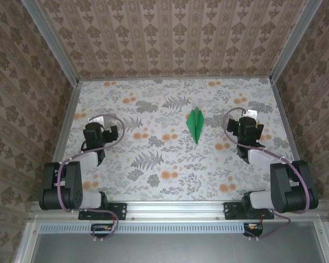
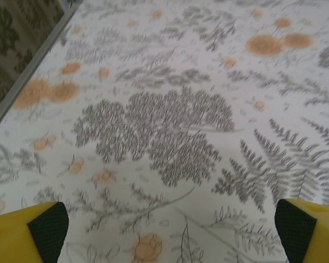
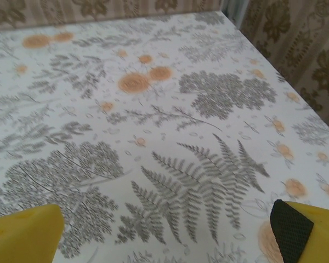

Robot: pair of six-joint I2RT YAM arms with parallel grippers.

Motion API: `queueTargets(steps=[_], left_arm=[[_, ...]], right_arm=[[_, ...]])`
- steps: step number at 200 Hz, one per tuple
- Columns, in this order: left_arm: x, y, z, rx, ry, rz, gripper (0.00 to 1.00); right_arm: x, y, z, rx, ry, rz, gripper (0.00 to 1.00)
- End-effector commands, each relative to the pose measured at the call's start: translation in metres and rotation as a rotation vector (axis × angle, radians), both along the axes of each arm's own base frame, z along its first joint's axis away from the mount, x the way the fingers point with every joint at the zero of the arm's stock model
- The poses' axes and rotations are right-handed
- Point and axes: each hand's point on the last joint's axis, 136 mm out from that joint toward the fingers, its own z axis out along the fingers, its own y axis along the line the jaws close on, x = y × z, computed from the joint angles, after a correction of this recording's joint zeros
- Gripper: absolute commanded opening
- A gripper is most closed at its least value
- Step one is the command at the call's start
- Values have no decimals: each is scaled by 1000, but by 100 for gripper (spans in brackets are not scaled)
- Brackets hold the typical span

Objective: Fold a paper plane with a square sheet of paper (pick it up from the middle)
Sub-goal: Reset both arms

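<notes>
Paper plane (image 1: 196, 125) lies on the floral cloth (image 1: 153, 164), at one o'clock from its centre, slim tip toward six. I see my left gripper (image 2: 164, 230) at the plane's nine o'clock and my right gripper (image 3: 164, 230) at three, both spread wide and empty.

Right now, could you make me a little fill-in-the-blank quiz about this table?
The paper plane on the floral cloth is coloured ____. The left hand and right hand both stand ____, holding nothing. The plane lies nearer the ____ hand.
Missing words: green, open, right.
</notes>
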Motion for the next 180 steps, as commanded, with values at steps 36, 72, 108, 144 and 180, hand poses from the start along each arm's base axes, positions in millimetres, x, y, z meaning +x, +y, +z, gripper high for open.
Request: queueTargets(steps=[36, 72, 108, 144, 180], left_arm=[[16, 1, 17, 0, -158, -75, 100], [23, -1, 4, -1, -148, -91, 100], [24, -2, 2, 27, -131, -76, 100], [24, -16, 0, 26, -130, -160, 100], [25, -15, -1, 29, -125, -154, 100]], right_arm=[[23, 28, -6, 35, -109, 188, 100], [23, 38, -14, 32, -124, 255, 100], [24, 39, -15, 34, -113, 259, 100], [24, 39, -15, 33, -113, 258, 100], [25, 38, -14, 32, -114, 259, 100]])
